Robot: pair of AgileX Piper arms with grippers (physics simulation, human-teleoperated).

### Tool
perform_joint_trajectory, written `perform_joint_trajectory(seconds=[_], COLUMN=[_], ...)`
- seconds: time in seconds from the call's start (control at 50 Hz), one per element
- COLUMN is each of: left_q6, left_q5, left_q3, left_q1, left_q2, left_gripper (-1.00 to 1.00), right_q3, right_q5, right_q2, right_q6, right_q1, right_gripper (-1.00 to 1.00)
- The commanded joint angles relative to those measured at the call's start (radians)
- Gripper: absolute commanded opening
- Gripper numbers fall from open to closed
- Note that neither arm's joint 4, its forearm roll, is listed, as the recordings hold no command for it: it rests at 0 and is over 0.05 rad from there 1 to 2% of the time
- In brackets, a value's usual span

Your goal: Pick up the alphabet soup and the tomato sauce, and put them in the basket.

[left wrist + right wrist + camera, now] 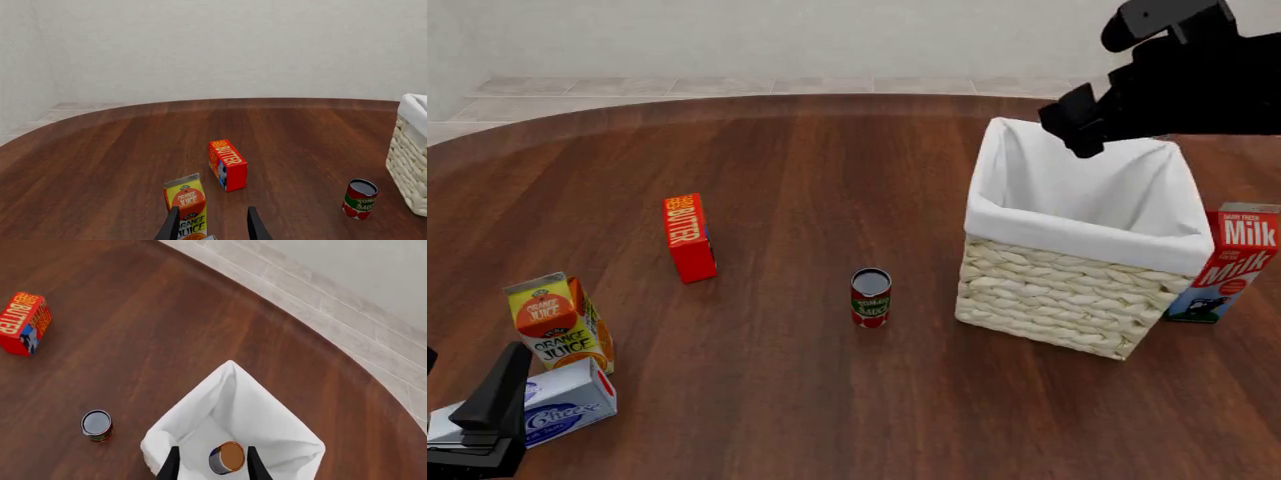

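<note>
Nearest me, my left gripper (481,425) sat low at the table's near left edge, mostly cut off in the front view; in its wrist view the fingers (172,226) stood apart with nothing between them. A cream-cheese box (554,408) lay just beside it, with the orange juice carton (558,322) upright just behind. Farther in, the tomato sauce (870,297) stood upright on the bare table (801,180), near the basket (1074,260) but apart from it. The butter box (689,237) lay on its side to its left, a little farther back. A milk carton (1232,262) peeked out on the basket's right side, partly hidden by it. My right gripper (209,462) hung above the basket's far rim, jaws apart. Between the fingers, in its wrist view, the alphabet soup (226,457) showed inside the white lining; whether it lay on the bottom or was in the air I could not tell. The front view hid the can completely.
</note>
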Motion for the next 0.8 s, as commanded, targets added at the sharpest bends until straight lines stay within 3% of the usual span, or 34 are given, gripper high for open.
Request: perform_joint_trajectory(seconds=[0.02, 0.8], left_q6=[0.0, 0.0], left_q5=[0.0, 0.0], left_q3=[0.0, 0.0], left_q1=[0.0, 0.0], left_q2=[0.0, 0.0], left_gripper=[1.0, 1.0], right_q3=[-0.02, -0.067], right_q5=[0.029, 0.072], right_q2=[-0.012, -0.014], right_q6=[-0.01, -0.027], right_q1=[0.048, 0.139], right_gripper=[1.0, 1.0])
